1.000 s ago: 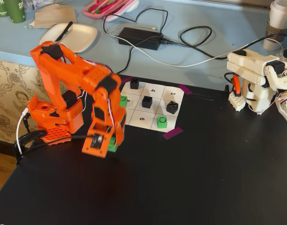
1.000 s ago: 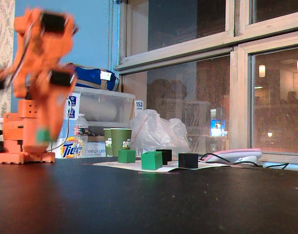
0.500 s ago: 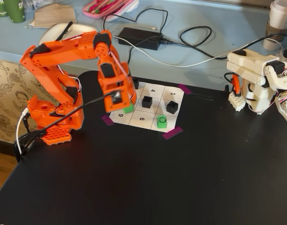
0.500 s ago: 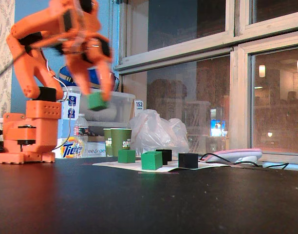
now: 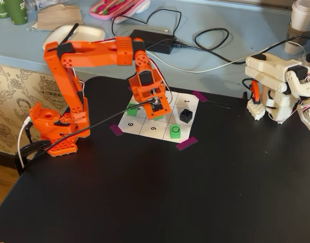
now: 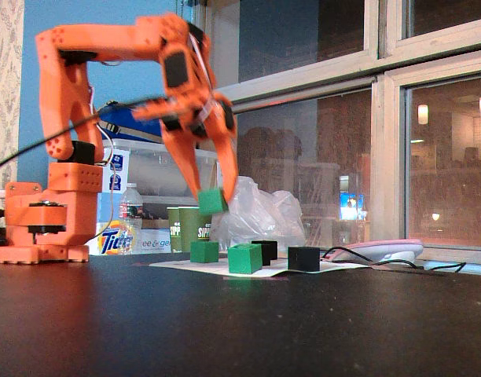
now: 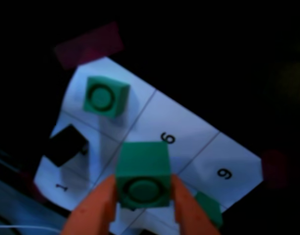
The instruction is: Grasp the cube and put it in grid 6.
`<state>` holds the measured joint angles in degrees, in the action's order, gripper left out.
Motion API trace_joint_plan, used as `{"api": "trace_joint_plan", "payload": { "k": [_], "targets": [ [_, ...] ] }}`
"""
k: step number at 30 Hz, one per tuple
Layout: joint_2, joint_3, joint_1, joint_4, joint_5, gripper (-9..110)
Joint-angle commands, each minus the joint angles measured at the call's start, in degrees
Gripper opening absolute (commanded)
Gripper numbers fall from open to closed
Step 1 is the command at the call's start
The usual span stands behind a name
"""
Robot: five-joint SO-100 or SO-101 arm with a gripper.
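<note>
One black table (image 5: 145,202) carries the taped paper grid (image 7: 189,132), with dark windows behind. Orange jaws (image 6: 214,198) are clamped on the cube (image 7: 142,175), lifted off the paper, another green cube (image 7: 105,96) and grid 6 (image 7: 223,169) lying below them.

A bright green cube (image 7: 142,174) with a dark circle on one face sits between the orange fingers (image 7: 93,210) of the orange gripper (image 6: 212,196). The white paper grid (image 5: 145,128) carries black numerals and purple tape corners (image 5: 186,144). Other green cubes (image 5: 175,131) and a black cube (image 5: 186,115) stand on it, over a black table (image 5: 195,202).
</note>
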<state>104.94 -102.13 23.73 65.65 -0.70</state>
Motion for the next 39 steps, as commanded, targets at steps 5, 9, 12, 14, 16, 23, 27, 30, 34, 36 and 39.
{"api": "trace_joint_plan", "payload": {
  "k": [5, 9, 12, 14, 16, 23, 27, 30, 34, 36, 39],
  "targets": [
    [-1.32, 1.14, 2.72, -0.53, 2.81, 0],
    [-0.79, -0.09, 2.99, 0.62, 3.6, 0],
    [-0.09, -1.58, 2.46, 0.35, 3.16, 0],
    [0.26, -2.2, 2.29, 0.18, 3.08, 0],
    [0.26, -2.46, 2.29, 0.53, 2.9, 3],
    [0.0, -3.6, 1.49, -0.18, 2.64, 11],
    [-0.09, -4.92, 1.14, -1.23, 2.46, 15],
    [-0.26, -5.36, 0.79, -1.67, 1.93, 15],
    [0.0, -6.06, 0.44, -2.11, 1.49, 15],
    [0.26, -6.33, 0.09, -2.11, 1.49, 15],
    [1.49, -6.24, -0.35, -1.93, 1.41, 16]
  ]
}}
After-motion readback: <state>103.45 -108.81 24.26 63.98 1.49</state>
